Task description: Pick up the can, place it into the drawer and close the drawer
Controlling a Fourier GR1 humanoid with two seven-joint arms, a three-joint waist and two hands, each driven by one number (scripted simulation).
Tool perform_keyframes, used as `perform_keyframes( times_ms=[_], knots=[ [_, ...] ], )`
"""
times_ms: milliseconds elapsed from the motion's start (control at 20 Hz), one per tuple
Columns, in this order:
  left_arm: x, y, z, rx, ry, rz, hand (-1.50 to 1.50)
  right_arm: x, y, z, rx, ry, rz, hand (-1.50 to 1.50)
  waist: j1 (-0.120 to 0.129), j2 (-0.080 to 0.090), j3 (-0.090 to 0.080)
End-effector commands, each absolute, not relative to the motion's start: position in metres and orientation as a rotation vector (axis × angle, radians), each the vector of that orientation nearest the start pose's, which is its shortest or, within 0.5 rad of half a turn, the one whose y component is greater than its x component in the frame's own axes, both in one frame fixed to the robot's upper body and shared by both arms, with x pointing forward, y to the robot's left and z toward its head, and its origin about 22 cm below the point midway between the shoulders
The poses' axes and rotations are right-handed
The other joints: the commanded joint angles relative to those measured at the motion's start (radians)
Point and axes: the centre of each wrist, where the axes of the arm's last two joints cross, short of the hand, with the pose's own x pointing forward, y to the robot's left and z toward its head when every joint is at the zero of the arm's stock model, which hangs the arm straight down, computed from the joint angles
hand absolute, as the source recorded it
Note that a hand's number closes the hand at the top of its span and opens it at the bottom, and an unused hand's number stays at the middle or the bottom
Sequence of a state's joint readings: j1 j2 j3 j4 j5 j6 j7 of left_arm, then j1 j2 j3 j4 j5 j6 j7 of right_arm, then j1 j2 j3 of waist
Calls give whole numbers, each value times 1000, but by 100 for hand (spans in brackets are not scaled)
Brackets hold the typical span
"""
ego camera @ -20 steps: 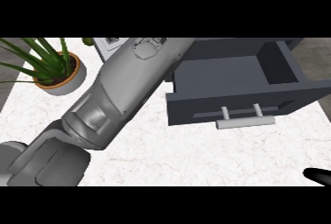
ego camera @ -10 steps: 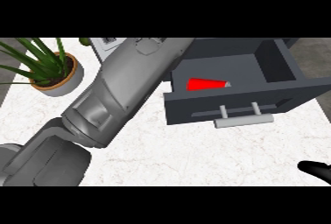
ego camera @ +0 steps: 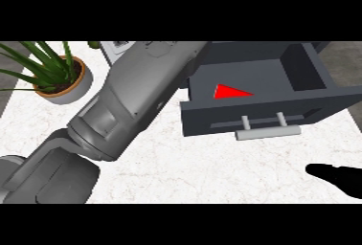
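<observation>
The dark grey drawer [ego camera: 212,117] stands pulled open at the upper right, its pale handle [ego camera: 267,130] facing me. Inside it, against the front left, a red piece of the can [ego camera: 230,92] shows; the rest of the can is hidden by the drawer's front wall. My left forearm [ego camera: 127,105] runs from the lower left up to the picture's top beside the drawer, and its hand is out of sight there. Only a black part of my right hand [ego camera: 339,176] shows at the lower right edge, low over the counter and apart from the drawer.
A potted green plant [ego camera: 60,81] stands at the upper left of the white marble counter [ego camera: 205,167]. A small pale object [ego camera: 117,48] sits at the top edge beside the left forearm.
The red can was already in view inside the drawer a moment ago; the drawer showed nothing before that. My right hand has come a little further into view from the lower right.
</observation>
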State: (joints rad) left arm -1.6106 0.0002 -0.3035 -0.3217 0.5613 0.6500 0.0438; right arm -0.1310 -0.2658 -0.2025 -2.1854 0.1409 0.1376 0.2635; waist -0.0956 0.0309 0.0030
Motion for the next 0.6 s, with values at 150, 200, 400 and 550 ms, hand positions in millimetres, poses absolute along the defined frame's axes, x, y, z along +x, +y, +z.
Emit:
perform_keyframes(
  times_ms=[150, 200, 400, 550],
  knots=[
    [434, -21, 255, 26, -1707, 40, -150, 235, -261, 185, -665, -1968, 593, -150, 24, 3, -1],
    [437, -14, 239, 25, -1708, 26, -150, 244, -261, 183, -704, -1973, 583, -150, 43, 0, -2],
    [432, -28, 272, 44, -1731, 5, -150, 261, -242, 160, -774, -1919, 726, -150, 68, -8, -1],
    [432, -26, 266, 43, -1732, -37, -150, 288, -229, 139, -820, -1888, 774, -150, 82, -9, -1]
  ],
)
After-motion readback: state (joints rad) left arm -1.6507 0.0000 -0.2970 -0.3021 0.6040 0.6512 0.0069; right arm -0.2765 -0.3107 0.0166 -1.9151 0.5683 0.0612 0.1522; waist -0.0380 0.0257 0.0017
